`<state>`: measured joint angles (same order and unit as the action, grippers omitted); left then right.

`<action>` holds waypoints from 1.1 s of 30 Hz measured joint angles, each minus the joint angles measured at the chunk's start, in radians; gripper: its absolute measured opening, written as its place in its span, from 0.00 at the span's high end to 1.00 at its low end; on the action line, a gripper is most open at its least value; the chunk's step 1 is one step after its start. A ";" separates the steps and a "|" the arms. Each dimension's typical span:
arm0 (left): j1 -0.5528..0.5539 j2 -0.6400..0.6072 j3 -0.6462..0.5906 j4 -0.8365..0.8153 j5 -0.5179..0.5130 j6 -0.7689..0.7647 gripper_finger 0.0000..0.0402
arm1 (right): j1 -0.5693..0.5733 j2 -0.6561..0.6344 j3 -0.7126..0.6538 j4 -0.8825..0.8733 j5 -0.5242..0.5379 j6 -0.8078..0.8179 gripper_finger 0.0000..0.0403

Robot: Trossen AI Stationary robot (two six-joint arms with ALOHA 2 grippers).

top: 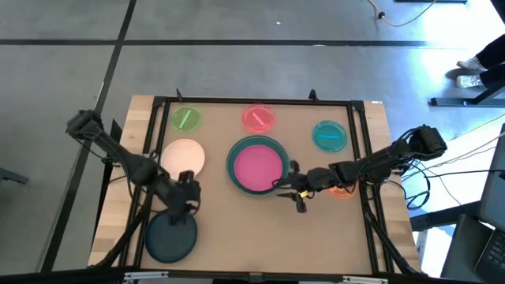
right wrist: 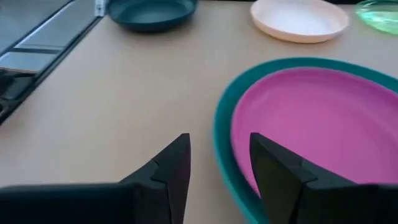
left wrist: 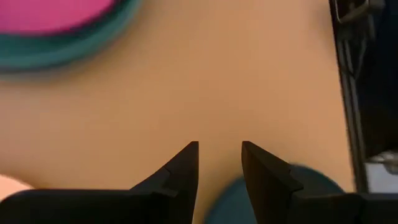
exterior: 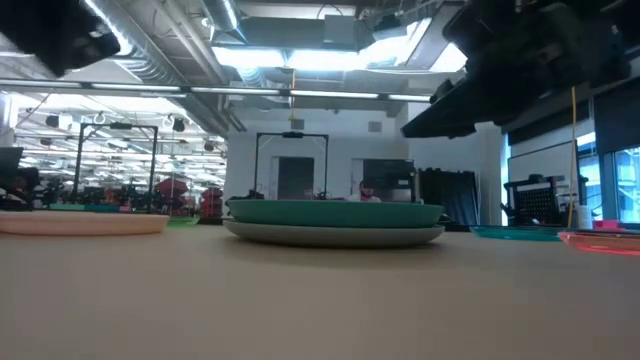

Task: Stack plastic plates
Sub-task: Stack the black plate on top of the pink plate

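stack of plates (top: 256, 166) table centre | three small plates (top: 257, 118) behind | lone plate (top: 170, 237) front-left

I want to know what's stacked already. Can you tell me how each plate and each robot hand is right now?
magenta plate: nested in the teal plate
teal plate: on a grey plate
grey plate: bottom of the stack
dark slate plate: alone
white plate: alone
green plate: alone
pink plate: alone
teal-blue plate: alone
left gripper: open, empty
right gripper: open, empty

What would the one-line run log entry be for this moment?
stack: magenta plate in teal plate on grey plate | left gripper: open, empty, above dark slate plate | right gripper: open, empty, beside stack
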<state>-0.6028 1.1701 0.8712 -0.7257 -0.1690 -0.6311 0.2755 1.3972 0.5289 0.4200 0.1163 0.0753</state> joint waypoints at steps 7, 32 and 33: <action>-0.102 0.110 0.000 -0.156 0.009 -0.137 0.71 | -0.009 0.001 0.000 0.040 0.063 -0.011 0.61; -0.131 0.355 0.000 -0.219 0.085 -0.070 0.72 | -0.009 0.057 0.000 0.048 0.076 -0.026 0.61; -0.131 0.362 -0.001 -0.219 0.086 -0.067 0.72 | -0.009 0.058 0.000 0.048 0.076 -0.027 0.61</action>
<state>-0.7338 1.5322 0.8703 -0.9443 -0.0830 -0.6983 0.2661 1.4551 0.5289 0.4679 0.1928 0.0481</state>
